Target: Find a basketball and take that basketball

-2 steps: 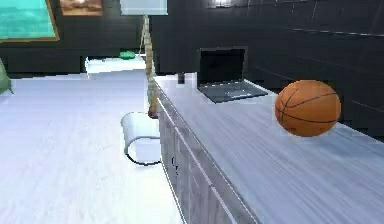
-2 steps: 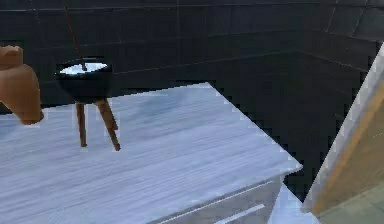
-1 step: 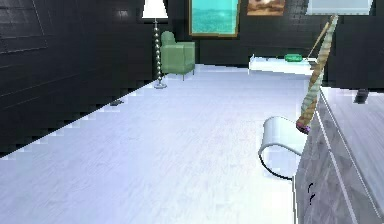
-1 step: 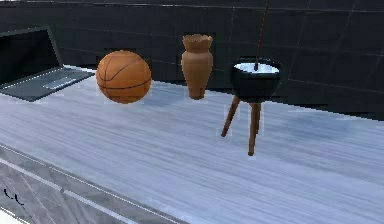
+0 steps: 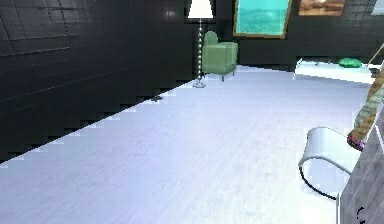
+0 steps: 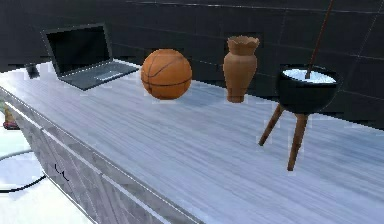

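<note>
Basketball [image 6: 166, 74], orange with dark seams, was seen resting on the pale wood-grained bench [image 6: 200, 150], near its far edge and in front of a dark tiled wall [image 6: 180, 25]. An open laptop [image 6: 85, 55] with a dark screen was placed to the ball's left, apart from it, and a small dark item [image 6: 33, 70] that could not be identified lay further left. A brown vase [image 6: 240, 68] was stood upright just right of the ball, not touching it. Beyond the vase, a dark bowl [image 6: 303, 90] with a white inside was carried on slanted wooden legs, and a thin stem rose from it. Cabinet fronts [image 6: 70, 175] were seen below the bench top.

In the forward view, a pale floor [image 5: 200, 140] was bounded by dark walls. A floor lamp [image 5: 200, 40] and a green armchair [image 5: 218, 58] were set side by side at the far wall, under a turquoise painting [image 5: 262, 17]. A white curved chair [image 5: 325, 155] was seen at the lower right.

The state of the tool could not be told.
</note>
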You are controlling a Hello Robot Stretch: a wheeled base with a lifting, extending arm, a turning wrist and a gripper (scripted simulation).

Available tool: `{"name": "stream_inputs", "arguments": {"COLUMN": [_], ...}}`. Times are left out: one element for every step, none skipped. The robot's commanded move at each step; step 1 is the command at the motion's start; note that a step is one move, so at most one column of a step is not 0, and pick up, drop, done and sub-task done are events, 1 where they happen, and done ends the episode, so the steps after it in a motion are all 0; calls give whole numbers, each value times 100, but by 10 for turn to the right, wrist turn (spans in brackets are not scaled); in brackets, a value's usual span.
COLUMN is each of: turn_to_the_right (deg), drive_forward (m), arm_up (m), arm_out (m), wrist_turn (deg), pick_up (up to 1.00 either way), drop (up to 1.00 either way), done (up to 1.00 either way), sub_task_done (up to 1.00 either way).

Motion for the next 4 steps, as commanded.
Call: {"name": "stream_inputs", "arguments": {"turn_to_the_right": [0,0,0,0], "drive_forward": [0,0,0,0], "arm_up": [50,38,0,0], "arm_out": [0,0,50,0], "wrist_turn": [0,0,0,450], "pick_up": [0,0,0,0], "drop": [0,0,0,0], "done": [0,0,0,0], "sub_task_done": [0,0,0,0]}}
